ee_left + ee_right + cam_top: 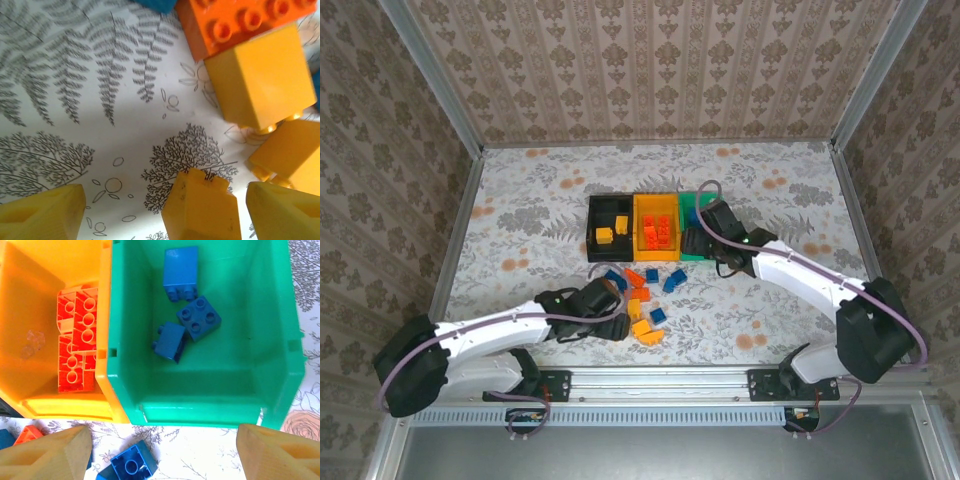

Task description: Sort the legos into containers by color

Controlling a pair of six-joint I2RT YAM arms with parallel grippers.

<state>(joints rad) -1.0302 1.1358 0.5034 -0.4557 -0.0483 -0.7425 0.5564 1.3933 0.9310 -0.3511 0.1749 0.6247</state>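
Both grippers open, sort half done.
My left gripper (165, 192): fingers apart, straddling a smooth yellow brick (200, 210), not clamped, on fern-print cloth (100, 125). My right gripper (164, 435): fingers apart, empty, at the near rim of the glossy green bin (280, 340), which holds three studded blue bricks (198, 322). Orange bin (30, 300): red-orange bricks (77, 340). Black bin (592, 225): yellow bricks (605, 236). Loose legos (642, 300) lie in front of the bins.

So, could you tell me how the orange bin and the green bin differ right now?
The orange bin holds red-orange bricks; the green bin holds three blue bricks. The orange bin's bricks sit packed together near the middle, while the green bin's bricks lie loose at different angles. Both are open, rectangular and joined side by side.
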